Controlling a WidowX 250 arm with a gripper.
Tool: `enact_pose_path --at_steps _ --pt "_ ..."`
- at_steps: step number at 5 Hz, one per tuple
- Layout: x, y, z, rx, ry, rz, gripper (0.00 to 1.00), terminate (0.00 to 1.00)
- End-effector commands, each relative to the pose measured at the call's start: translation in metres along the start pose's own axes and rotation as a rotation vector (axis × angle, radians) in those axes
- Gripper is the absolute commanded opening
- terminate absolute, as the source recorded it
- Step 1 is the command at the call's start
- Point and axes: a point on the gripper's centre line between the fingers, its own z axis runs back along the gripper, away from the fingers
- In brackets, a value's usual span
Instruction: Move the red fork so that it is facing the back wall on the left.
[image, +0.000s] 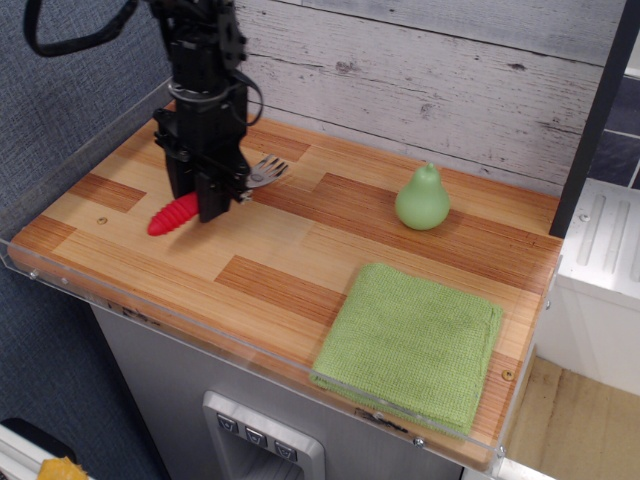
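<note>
The red fork (170, 216) is at the back left of the wooden table (300, 255). Its ribbed red handle points to the front left. Its silver tines (262, 170) point to the back right, toward the whitewashed plank back wall (420, 90). My black gripper (198, 205) comes down from above and is shut on the fork's middle, just where the handle meets the metal. The fork is held low, close to the tabletop; I cannot tell whether it touches the wood.
A green pear (421, 198) stands upright at the back right. A folded green cloth (415, 342) lies at the front right. A blue-grey side panel (70, 110) and a clear plastic rim (60, 180) bound the left edge.
</note>
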Motion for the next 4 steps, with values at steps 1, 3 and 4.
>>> enact_pose_path --at_steps 1,3,4 --pt "0.017 0.014 0.01 0.055 -0.097 -0.221 0.0 0.0" --pt "0.031 0.024 0.004 0.096 -0.098 -0.231 0.0 0.0" --pt "0.035 0.023 -0.001 0.098 -0.115 -0.257 0.0 0.0"
